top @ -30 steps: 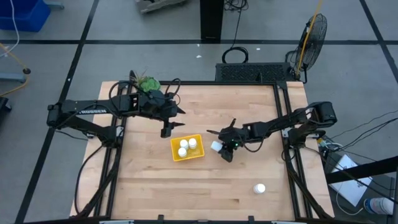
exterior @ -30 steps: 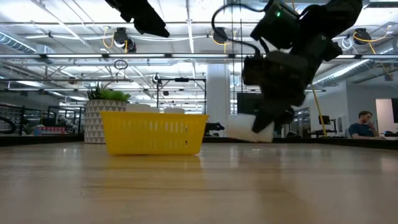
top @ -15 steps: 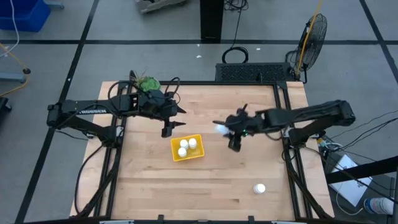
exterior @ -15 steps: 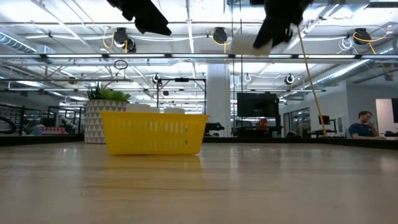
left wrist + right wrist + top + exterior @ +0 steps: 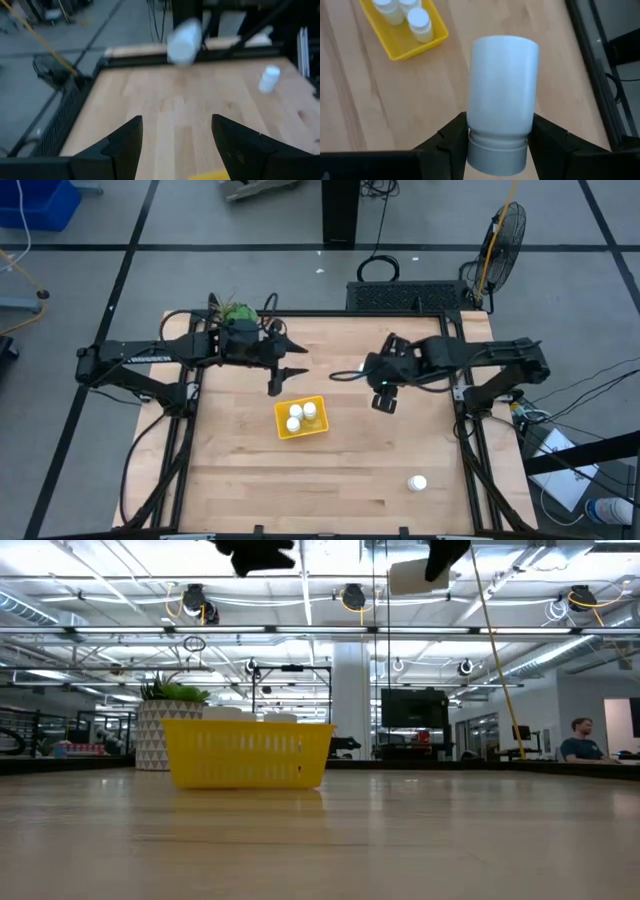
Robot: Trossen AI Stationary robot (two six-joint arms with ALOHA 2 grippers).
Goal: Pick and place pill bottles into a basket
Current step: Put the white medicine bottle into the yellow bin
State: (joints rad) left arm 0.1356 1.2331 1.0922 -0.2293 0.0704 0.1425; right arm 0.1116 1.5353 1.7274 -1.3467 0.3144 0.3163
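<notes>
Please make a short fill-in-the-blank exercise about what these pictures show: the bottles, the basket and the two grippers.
1. The yellow basket holds ____ pill bottles.
2. The ____ gripper is shut on a white bottle, raised above the table.
3. One lone bottle stands on the table, ____ the basket.
4. The left gripper is open and holds ____.

Missing words: three; right; outside; nothing

Hidden or cropped from my station

In the low view both arms are cut by the top edge; I see only part of the held pill bottle (image 5: 410, 575). The left wrist view blurs it. The basket (image 5: 248, 753) wall hides its contents.
</notes>
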